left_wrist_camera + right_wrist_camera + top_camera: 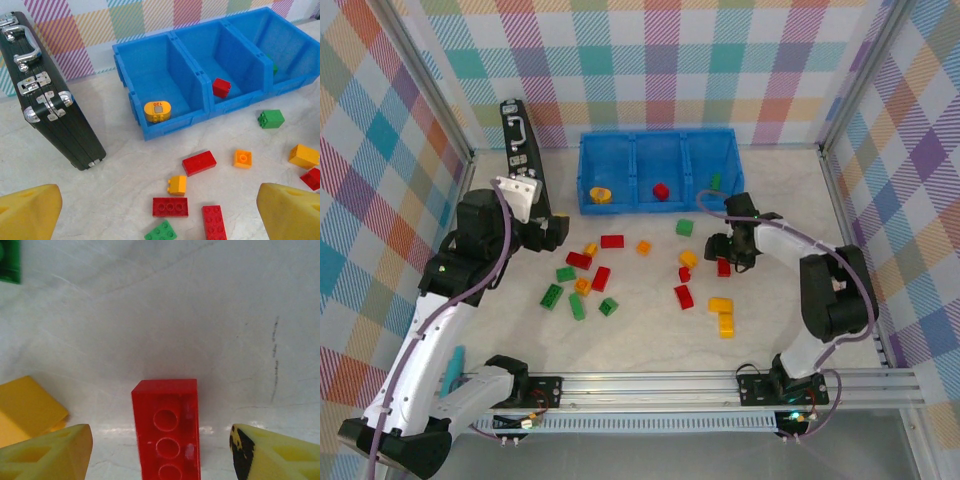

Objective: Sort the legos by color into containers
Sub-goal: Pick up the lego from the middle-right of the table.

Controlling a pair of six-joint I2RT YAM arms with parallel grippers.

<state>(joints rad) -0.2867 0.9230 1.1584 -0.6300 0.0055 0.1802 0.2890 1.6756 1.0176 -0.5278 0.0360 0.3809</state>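
- Black case (520, 145) stands on its long edge at the counter's far-left corner, close to the back wall.
- Silver handle (27, 47) and latches on the case's top face.
- Pale marbled counter (640, 345).
- Pastel plaid walls (720, 70) on three sides.
- Aluminium rail (660, 382) along the near edge.

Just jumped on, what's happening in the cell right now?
Lego sorting is partway done. The right gripper is open and low over the table, its fingers on either side of a red brick without touching it. The left gripper is open and holds nothing, hovering above the scattered bricks and facing the blue bin. The bin holds a yellow piece in its left compartment, a red piece in the middle and a green piece on the right.
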